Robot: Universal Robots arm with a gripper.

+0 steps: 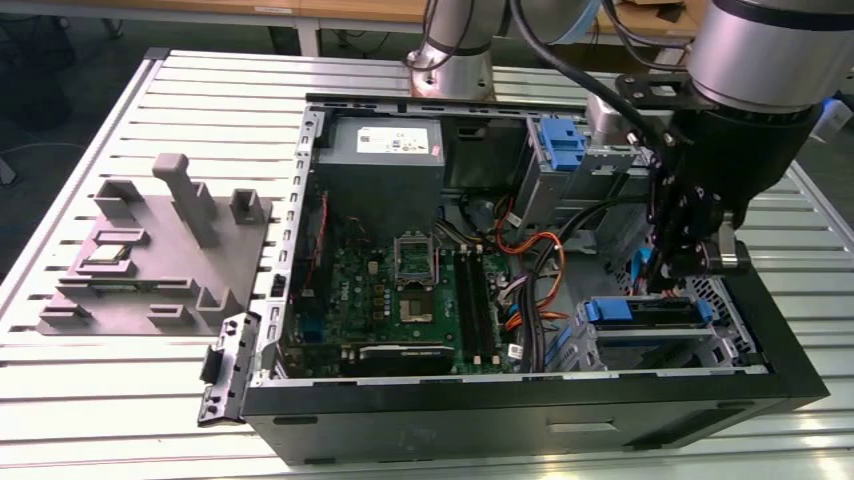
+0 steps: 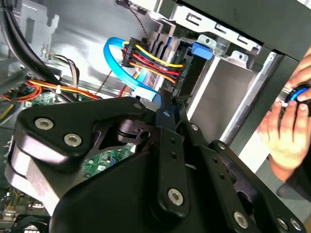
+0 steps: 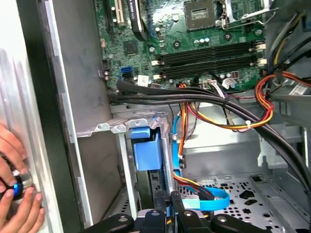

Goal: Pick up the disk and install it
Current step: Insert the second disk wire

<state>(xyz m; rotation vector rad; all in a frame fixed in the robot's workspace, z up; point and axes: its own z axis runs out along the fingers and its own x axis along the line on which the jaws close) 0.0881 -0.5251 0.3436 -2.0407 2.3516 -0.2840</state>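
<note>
Disk, a flat silver-grey rectangular hard drive framed by blue plastic side rails (image 1: pixel 651 322), lies in the drive bay at about four o'clock inside the open black computer tower (image 1: pixel 534 400) in the exterior view. It looks level and sunk between the bay walls, so we judge the carrying done. We cannot tell whether it is pushed fully home or latched.

Just above it hangs the black pincer (image 1: pixel 683 272), its fingertips drawn together in both wrist views (image 2: pixel 165 104) (image 3: pixel 169 200). We see nothing between them, so we read it as clenched and empty.

Room here is tight. The tower's black front wall stands at three o'clock of the pincer. The grey metal bay frame (image 3: pixel 121 127) crowds the disk's sides. A bundle of red, yellow and black wires (image 2: pixel 150 56) and a light-blue flat data cable (image 3: pixel 210 199) lie just beside the fingertips. The green motherboard (image 1: pixel 400 290) at nine o'clock sits lower and well apart. Straight up is the open way out.

Outside the case wall, a person's hands hold a small round black device with a blue light ring.
</note>
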